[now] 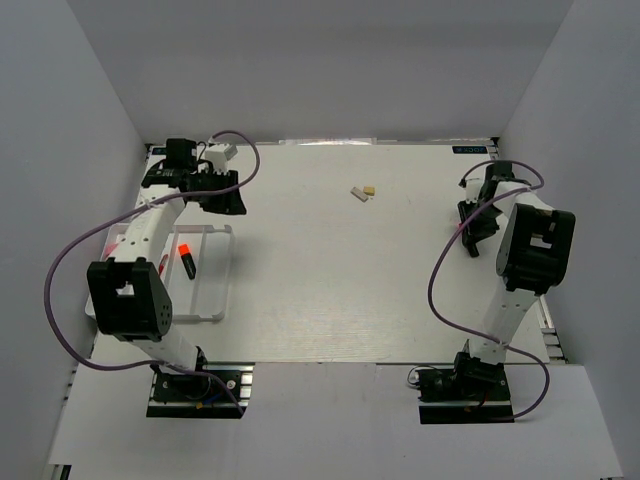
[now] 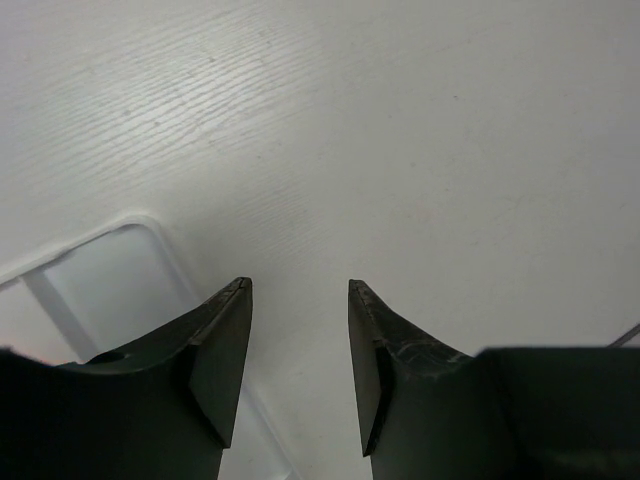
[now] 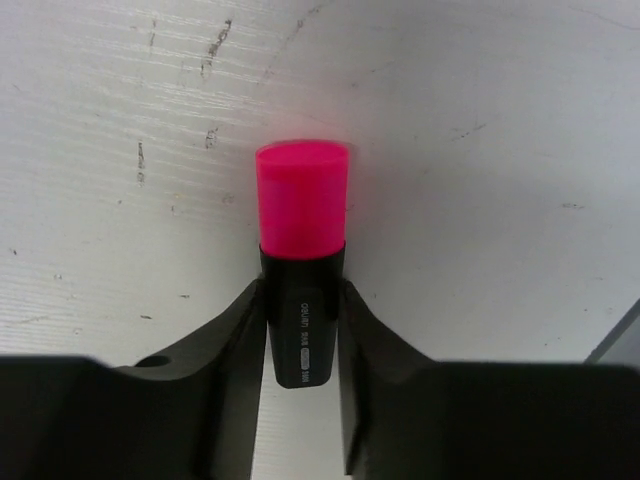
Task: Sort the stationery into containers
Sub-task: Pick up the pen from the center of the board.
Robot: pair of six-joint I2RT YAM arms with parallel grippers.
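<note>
The tray (image 1: 229,280) is seated at the left edge of the worktop (image 1: 330,290), with an orange-capped highlighter (image 1: 186,257) inside. The left pincer (image 2: 300,290) is spread at its far corner. A pink-capped highlighter (image 3: 302,205) is pinched by the right pincer (image 3: 301,288) near the right edge.

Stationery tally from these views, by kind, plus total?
Highlighters: 2 (orange-capped highlighter in the tray; pink-capped highlighter clamped in the right gripper)
Erasers: 2 (white eraser, tan eraser, side by side)
Pens: 1 (red pen in the tray)
Total: at least 5
</note>
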